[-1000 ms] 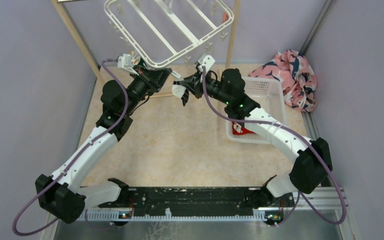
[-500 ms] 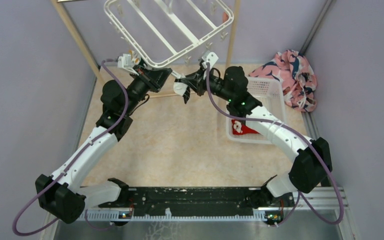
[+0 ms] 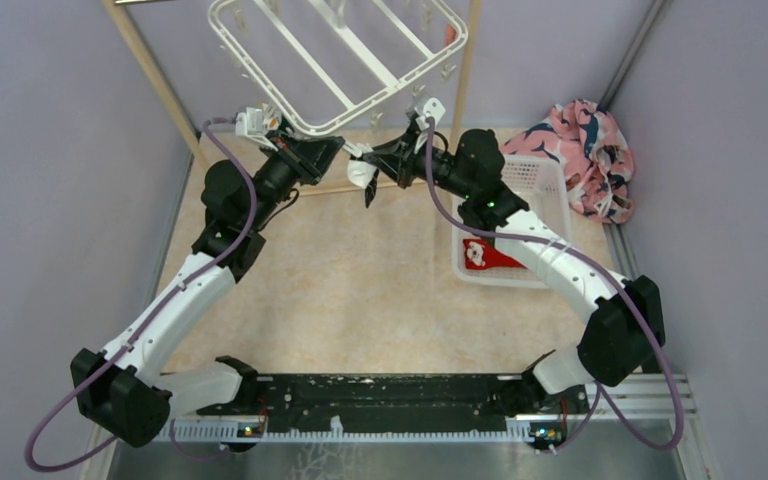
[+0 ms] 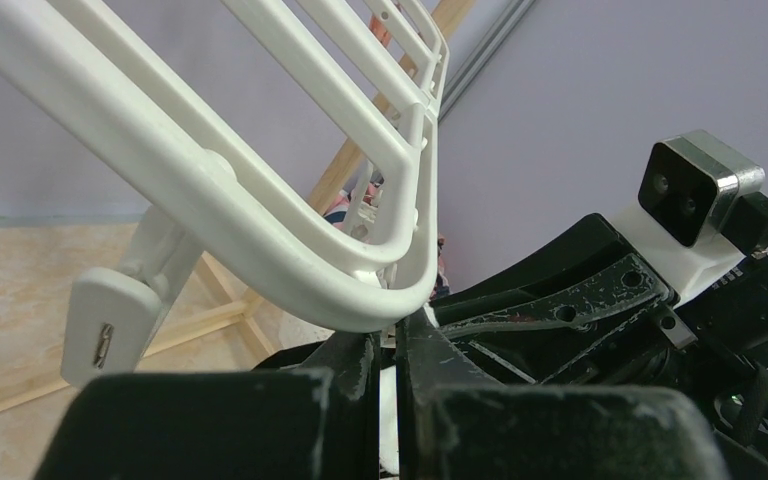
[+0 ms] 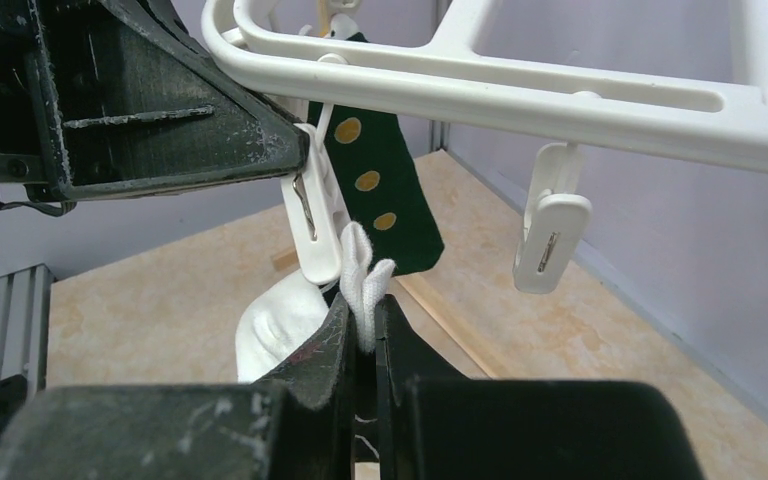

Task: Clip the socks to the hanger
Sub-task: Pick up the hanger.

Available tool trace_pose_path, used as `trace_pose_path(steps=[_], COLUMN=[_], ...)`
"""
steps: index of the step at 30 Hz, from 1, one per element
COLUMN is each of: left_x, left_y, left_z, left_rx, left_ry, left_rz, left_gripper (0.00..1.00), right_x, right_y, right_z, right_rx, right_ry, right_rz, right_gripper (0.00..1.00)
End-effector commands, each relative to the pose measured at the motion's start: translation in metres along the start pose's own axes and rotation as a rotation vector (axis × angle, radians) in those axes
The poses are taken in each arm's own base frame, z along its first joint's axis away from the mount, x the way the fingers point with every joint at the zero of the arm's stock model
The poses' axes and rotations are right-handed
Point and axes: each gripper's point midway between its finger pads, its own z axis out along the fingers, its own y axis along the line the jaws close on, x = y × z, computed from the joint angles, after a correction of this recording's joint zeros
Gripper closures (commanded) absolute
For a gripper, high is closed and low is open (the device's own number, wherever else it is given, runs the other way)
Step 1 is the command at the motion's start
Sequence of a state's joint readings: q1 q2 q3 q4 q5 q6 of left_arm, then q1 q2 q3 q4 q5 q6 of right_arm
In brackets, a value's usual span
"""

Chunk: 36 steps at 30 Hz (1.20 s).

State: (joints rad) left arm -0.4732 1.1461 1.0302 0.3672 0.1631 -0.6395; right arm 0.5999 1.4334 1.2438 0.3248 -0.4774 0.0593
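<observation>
The white hanger (image 3: 340, 60) hangs tilted above the table's back. My left gripper (image 3: 338, 148) is at its near corner, shut on a white clip (image 5: 310, 215); white shows between its fingers in the left wrist view (image 4: 392, 335). My right gripper (image 5: 363, 310) is shut on the white cuff of the black striped sock (image 5: 365, 285), held just below that clip. The sock's white toe (image 5: 275, 335) hangs down. A dark green sock with yellow dots (image 5: 375, 190) hangs from the hanger behind the clip. The red sock (image 3: 485, 255) lies in the basket.
A white perforated basket (image 3: 535, 185) stands at the right, under my right arm. A pink-and-navy cloth heap (image 3: 585, 150) lies behind it. Wooden rack poles (image 3: 160, 85) rise at the back. A free clip (image 5: 550, 235) dangles to the right of the held one.
My right gripper has carried the sock a little up and toward the hanger's near corner. My left arm has not moved.
</observation>
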Motion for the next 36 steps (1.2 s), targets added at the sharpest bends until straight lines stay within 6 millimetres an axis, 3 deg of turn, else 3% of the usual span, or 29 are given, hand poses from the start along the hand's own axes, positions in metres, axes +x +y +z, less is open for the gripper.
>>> trace_pose_path(steps=[1, 12, 25, 28, 33, 36], left_x=[0.023, 0.026, 0.032, 0.034, 0.034, 0.034], left_y=[-0.003, -0.003, -0.008, -0.008, -0.006, -0.006], left_z=[-0.001, 0.0, 0.003, 0.005, 0.005, 0.004], left_rx=[0.031, 0.041, 0.076, 0.082, 0.071, 0.067], left_ry=[0.106, 0.119, 0.146, 0.158, 0.155, 0.153], left_rz=[-0.019, -0.012, -0.023, -0.029, -0.03, -0.03], left_gripper=[1.0, 1.0, 1.0, 0.87, 0.81, 0.69], right_x=[-0.048, -0.066, -0.07, -0.073, -0.072, -0.07], right_y=[0.009, 0.018, 0.024, 0.027, 0.026, 0.026], right_z=[-0.007, -0.003, -0.003, -0.002, -0.001, -0.001], right_rx=[-0.044, -0.11, -0.149, -0.164, -0.164, -0.164], right_ry=[-0.121, -0.164, -0.181, -0.191, -0.192, -0.188], right_rz=[-0.043, -0.034, -0.02, -0.017, -0.016, -0.013], right_gripper=[1.0, 1.0, 1.0, 1.0, 1.0, 1.0])
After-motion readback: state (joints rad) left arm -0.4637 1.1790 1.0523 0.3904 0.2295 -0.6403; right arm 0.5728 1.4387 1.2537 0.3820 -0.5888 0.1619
